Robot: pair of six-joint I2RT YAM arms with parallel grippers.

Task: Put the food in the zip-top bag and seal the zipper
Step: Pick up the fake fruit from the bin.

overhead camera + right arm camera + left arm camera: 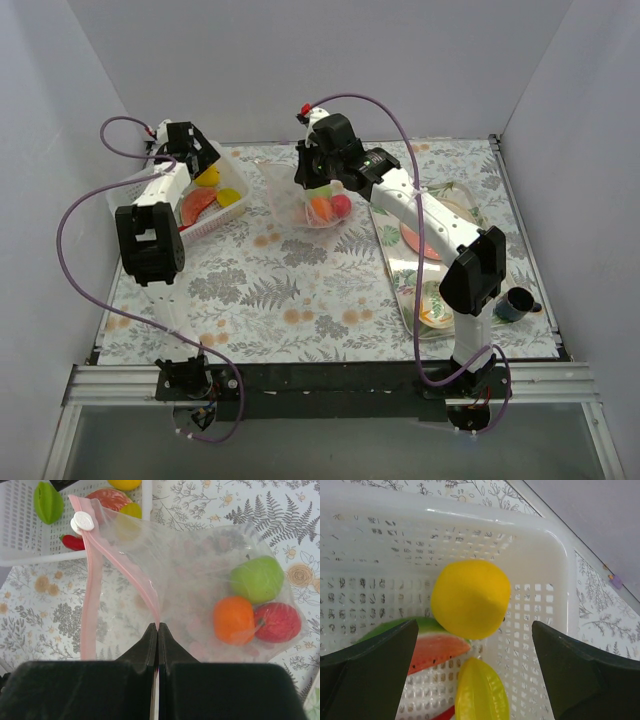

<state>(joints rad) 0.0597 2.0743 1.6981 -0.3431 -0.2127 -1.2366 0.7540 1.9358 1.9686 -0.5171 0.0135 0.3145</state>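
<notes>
**A robot test booth dressed up as a kitchen**

Plain pale-grey wall panels (300, 70) box in three sides of the surface, which wears a fern-and-flower printed cloth (300, 270). A white-and-black robot arm (150, 235) and its twin on the right (440, 230) are bolted to a silver aluminium rail (110, 383) at the near edge, trailing thin purple cables (60, 235). The glossy plastic toy fruit (470, 600) lies in a white slotted plastic basket (535, 545).

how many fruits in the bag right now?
3, bunched at the closed end of the zip-top bag: green apple, orange beside red apple. Bag is clear, so probably none hidden.
</notes>
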